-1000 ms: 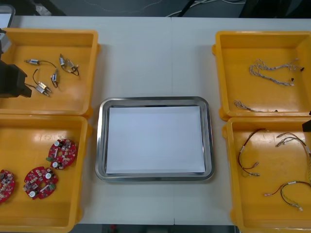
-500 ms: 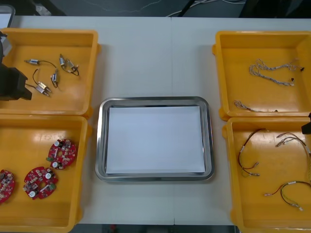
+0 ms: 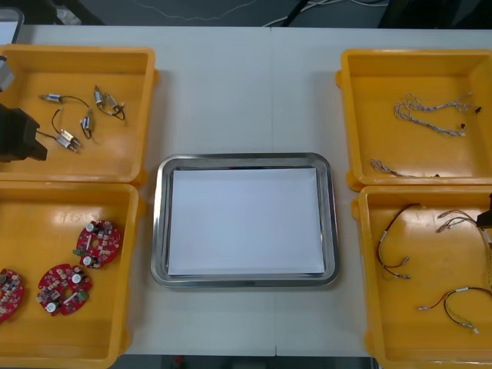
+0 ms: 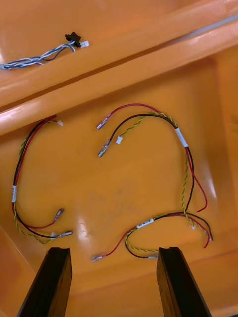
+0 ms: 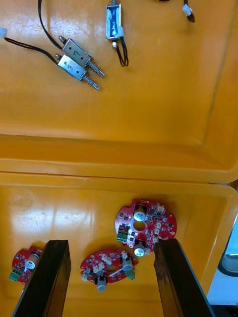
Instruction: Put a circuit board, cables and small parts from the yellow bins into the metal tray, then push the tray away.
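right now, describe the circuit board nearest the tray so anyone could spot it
Find the near yellow bin on the robot's left, beside the metal tray. Of its three round red boards, it is the one closest to the tray, farthest from the robot.

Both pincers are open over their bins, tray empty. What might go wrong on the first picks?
Under the left pincer, two circuit boards lie close together, so closing may catch or nudge both. Under the right pincer, the red and yellow cables cross each other; lifting one could drag its neighbour out.
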